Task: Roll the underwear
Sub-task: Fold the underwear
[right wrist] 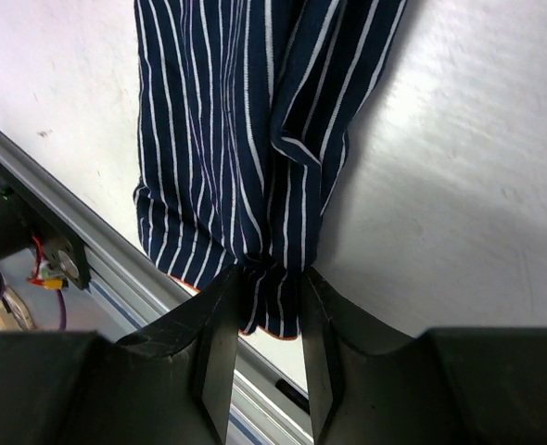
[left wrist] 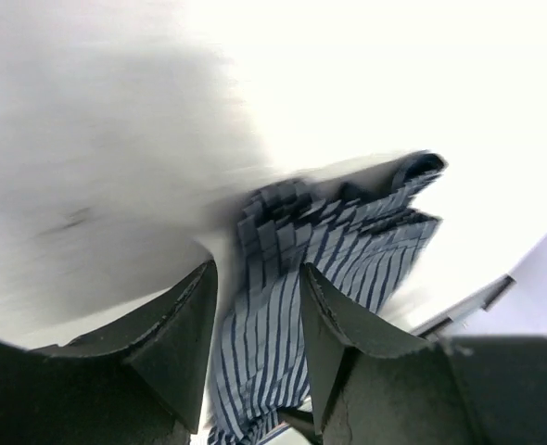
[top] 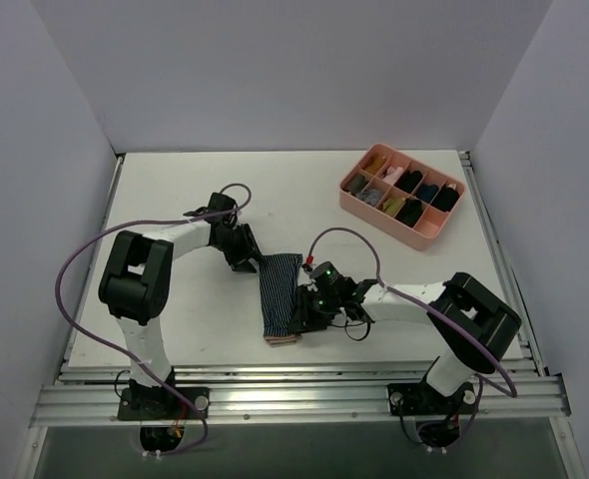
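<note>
The underwear [top: 280,294] is a long folded strip of dark navy cloth with thin light stripes, lying in the middle of the white table. Its pinkish-red waistband edge is at the near end. My left gripper [top: 249,259] is at the strip's far left end. In the left wrist view, its fingers [left wrist: 257,271] stand on either side of the striped cloth [left wrist: 348,222], which runs between them. My right gripper [top: 304,311] is at the strip's near right side. In the right wrist view, it [right wrist: 272,278] pinches a bunched edge of the cloth [right wrist: 227,120].
A pink divided tray [top: 347,190] with small rolled bundles stands at the back right. The aluminium rail [top: 294,384] runs along the near table edge, just past the cloth's near end [right wrist: 32,185]. White walls enclose the table on three sides.
</note>
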